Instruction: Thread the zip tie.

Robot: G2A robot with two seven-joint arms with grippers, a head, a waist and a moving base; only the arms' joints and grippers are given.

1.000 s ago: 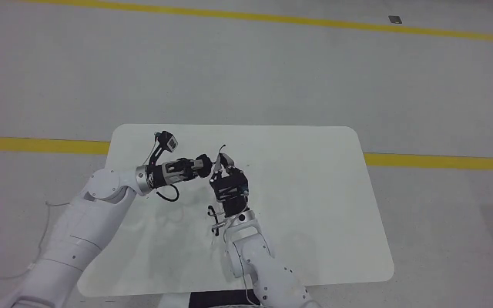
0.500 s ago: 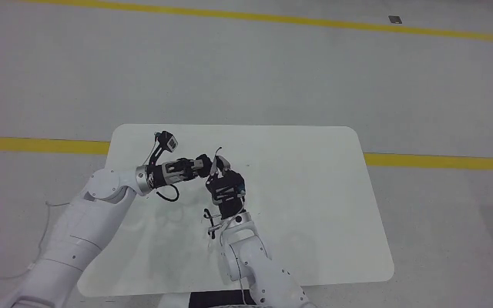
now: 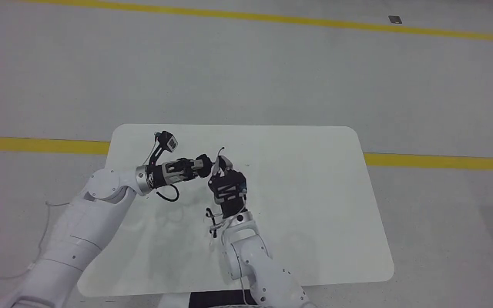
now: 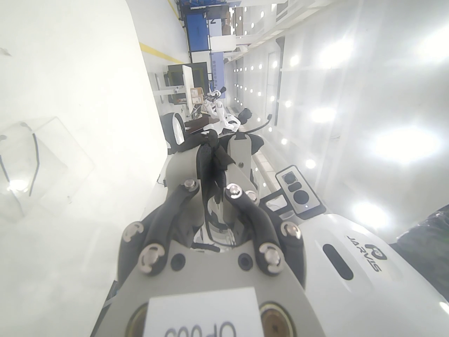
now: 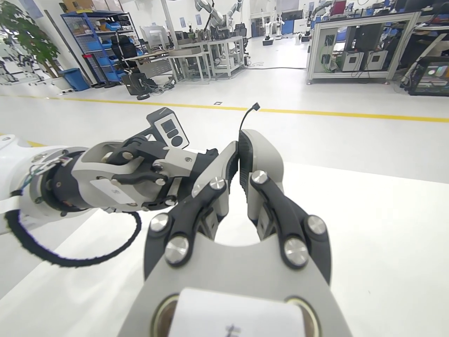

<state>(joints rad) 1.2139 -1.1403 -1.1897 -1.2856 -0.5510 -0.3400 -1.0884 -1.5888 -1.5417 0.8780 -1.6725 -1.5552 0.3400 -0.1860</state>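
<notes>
A thin black zip tie (image 3: 221, 152) is held above the white table (image 3: 308, 192), left of its middle. My right gripper (image 5: 239, 141) is shut on the strap, and the zip tie's head end (image 5: 255, 107) sticks up past its fingertips. My left gripper (image 3: 205, 164) comes in from the left and meets the right gripper (image 3: 223, 166) tip to tip. In the left wrist view the left gripper (image 4: 210, 141) is shut, and a thin black strap (image 4: 209, 224) loops back between its fingers. Where the strap's two ends meet is hidden.
Only faint reflections show on the glossy table near the left gripper. The table's right half (image 3: 331, 231) is bare white surface. Its rounded far edge (image 3: 231, 127) runs just beyond the grippers.
The right gripper has stayed nearly in place, still holding the zip tie. The left arm has kept still.
</notes>
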